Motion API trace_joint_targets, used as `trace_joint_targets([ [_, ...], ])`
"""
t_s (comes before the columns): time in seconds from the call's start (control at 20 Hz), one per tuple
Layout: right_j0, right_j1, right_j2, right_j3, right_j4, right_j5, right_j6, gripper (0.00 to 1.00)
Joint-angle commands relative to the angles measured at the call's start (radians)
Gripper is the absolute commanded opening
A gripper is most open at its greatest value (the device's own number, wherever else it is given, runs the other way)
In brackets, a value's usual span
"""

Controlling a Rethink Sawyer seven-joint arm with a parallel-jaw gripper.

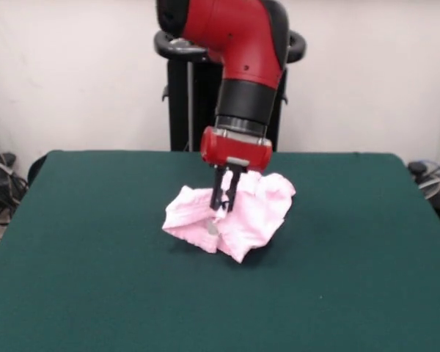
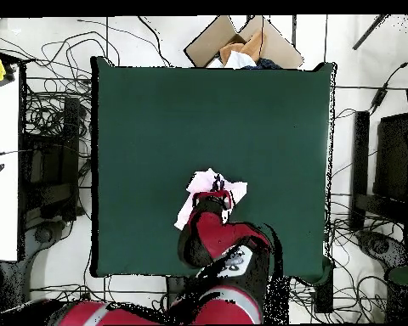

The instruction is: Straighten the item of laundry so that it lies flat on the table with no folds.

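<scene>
The item of laundry (image 1: pixel 249 213) is a pale pink garment, crumpled in a bunched heap a little beyond the middle of the dark green table (image 1: pixel 95 257). My gripper (image 1: pixel 224 207) comes down at a slant onto the heap's middle, its black fingers close together and pinching the fabric. In the overhead view the garment (image 2: pixel 206 182) shows only partly. The red arm (image 2: pixel 209 229) covers its near side. The garment's legs, cuffs and bow cannot be made out in the folds.
The black pedestal (image 1: pixel 180 95) stands behind the table's far edge. In the overhead view an open cardboard box (image 2: pixel 241 42) lies beyond the table (image 2: pixel 156 127). Cables cover the floor around it, and a white bench (image 2: pixel 2 170) stands at the left.
</scene>
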Motion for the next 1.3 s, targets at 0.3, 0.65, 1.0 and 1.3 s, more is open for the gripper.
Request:
trace_joint_targets([
  [0.3, -0.039, 0.294, -0.045, -0.047, 0.120, -0.278, 0.096, 0.00],
  [0.65, -0.028, 0.279, -0.021, -0.023, 0.123, -0.288, 0.118, 0.00],
  [1.0, -0.019, 0.248, 0.029, -0.006, 0.110, -0.228, 0.149, 0.00],
  [1.3, -0.043, 0.080, 0.060, 0.022, 0.007, -0.027, 0.128, 1.00],
])
